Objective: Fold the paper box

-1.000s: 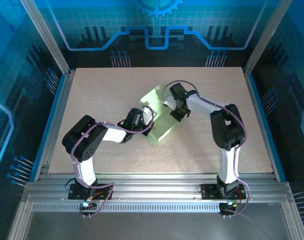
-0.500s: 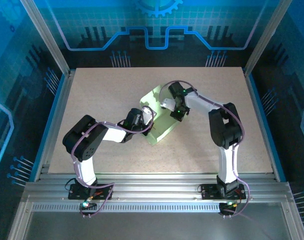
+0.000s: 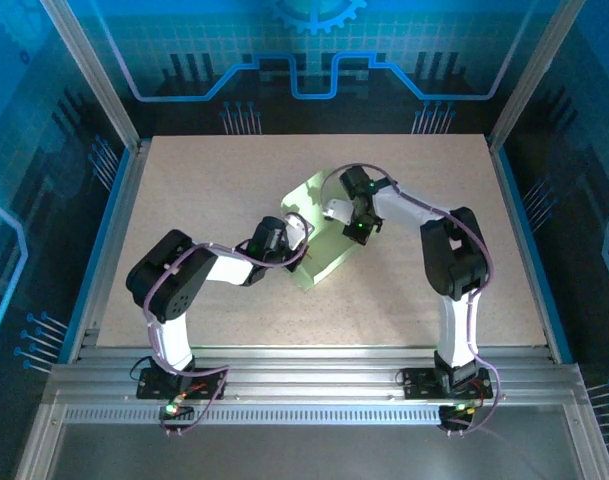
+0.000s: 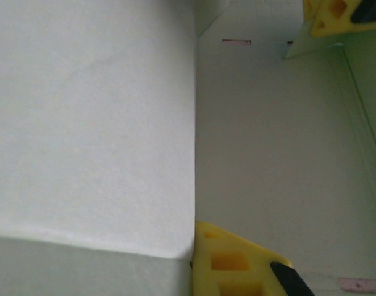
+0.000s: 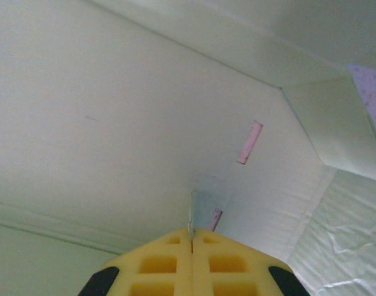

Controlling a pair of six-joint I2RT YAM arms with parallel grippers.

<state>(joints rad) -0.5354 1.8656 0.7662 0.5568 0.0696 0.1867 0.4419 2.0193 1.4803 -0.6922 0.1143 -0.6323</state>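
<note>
At mid-table in the overhead view the paper box (image 3: pixel 329 258) lies as a pale green sheet, partly raised, on the speckled table (image 3: pixel 204 180), with both arms bent in over it. The step looks like mid-fold, with a side panel stood up and a tab being worked toward its slot; the box is not closed yet. The right gripper (image 5: pixel 192 233) is clenched, yellow fingers (image 5: pixel 157 265) pressed flat together with a thin sliver of card standing up out of the seam, so it is pinching a small tab of the box. Two pinkish slots (image 5: pixel 249 142) cut in the card sit just beyond it. The left gripper (image 4: pixel 196 237) is also clamped. One yellow finger (image 4: pixel 237 265) shows at the foot of the upright panel (image 4: pixel 89 123), whose edge runs straight down into the seam, so my read is that it grips that panel, though the other finger is hidden behind the card. From the left wrist the other arm's yellow tip (image 4: pixel 336 15) shows at top right, holding a pale triangular tab near another slot (image 4: pixel 236 42). The next move probably calls for steering the pinched tab into a slot while the left side keeps the wall upright, gently, since thin card creases easily. No brand, label or readable writing on card or grippers; the backdrop is a blue circuit graphic, no text.
</note>
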